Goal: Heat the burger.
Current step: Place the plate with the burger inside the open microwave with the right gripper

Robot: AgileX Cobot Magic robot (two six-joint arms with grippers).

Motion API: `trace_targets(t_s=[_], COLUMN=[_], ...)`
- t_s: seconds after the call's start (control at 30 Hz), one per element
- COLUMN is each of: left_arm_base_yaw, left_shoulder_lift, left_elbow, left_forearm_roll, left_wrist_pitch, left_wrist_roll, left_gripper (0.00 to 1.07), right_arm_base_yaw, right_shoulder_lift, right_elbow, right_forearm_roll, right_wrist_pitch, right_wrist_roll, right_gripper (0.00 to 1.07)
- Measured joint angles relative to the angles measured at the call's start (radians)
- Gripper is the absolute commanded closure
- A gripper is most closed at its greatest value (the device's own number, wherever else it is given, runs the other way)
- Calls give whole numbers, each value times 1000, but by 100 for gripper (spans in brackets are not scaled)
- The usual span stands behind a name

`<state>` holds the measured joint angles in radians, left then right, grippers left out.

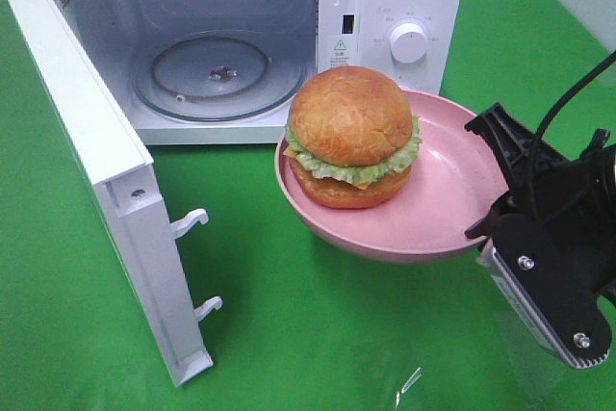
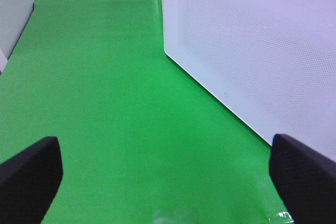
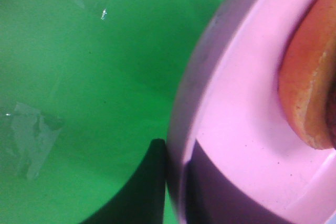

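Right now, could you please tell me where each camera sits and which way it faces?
Exterior high: from high up, looks down at the open white microwave and the glossy golden-brown burger on a round pink plate; the black right gripper clamps its rim.
Left wrist: on the left arm, facing along green cloth beside a white dotted panel; the open left gripper shows its fingertips.
Right wrist: on the right arm, close on the plate's rim; dark fingers show.
Shared: exterior and right wrist both show plate and burger.
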<state>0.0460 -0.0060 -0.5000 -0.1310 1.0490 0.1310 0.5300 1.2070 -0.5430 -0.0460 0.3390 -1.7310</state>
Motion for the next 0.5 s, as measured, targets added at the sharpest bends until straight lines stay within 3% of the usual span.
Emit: trace_targets(t_s=[0.23, 0.5], left_arm_base_yaw=[0, 0], left_shoulder_lift=[0, 0], left_elbow=[0, 0], left_forearm_roll=[0, 0], left_wrist_pitch=[0, 0], left_wrist_roll=[0, 0], left_gripper=[4, 4], right_arm_base_yaw=[68, 75], right_shoulder_lift=[0, 0], right_elbow=[0, 0], right_forearm_roll=[0, 0], right_wrist_pitch=[0, 1], right_wrist_roll=[9, 66], right_gripper=[103, 103])
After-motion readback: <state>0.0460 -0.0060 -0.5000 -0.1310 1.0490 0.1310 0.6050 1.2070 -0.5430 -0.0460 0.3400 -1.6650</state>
